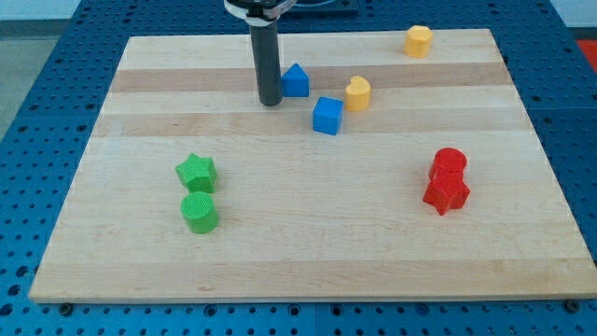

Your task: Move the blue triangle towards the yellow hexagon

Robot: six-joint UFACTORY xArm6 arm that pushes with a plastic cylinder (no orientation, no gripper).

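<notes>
The blue triangle point(295, 80) sits on the wooden board point(308, 252) near the view's top centre. My tip point(270, 101) rests on the board just left of it, close to touching its left side. The yellow hexagon point(418, 41) stands at the view's top right, near the board's far edge, well to the right of the triangle.
A blue cube point(327, 116) lies right of and below the triangle, with a yellow heart-like block point(357, 92) beside it. A green star point(196, 172) and green cylinder point(199, 212) sit at lower left. A red cylinder point(450, 163) and red star point(446, 193) sit at right.
</notes>
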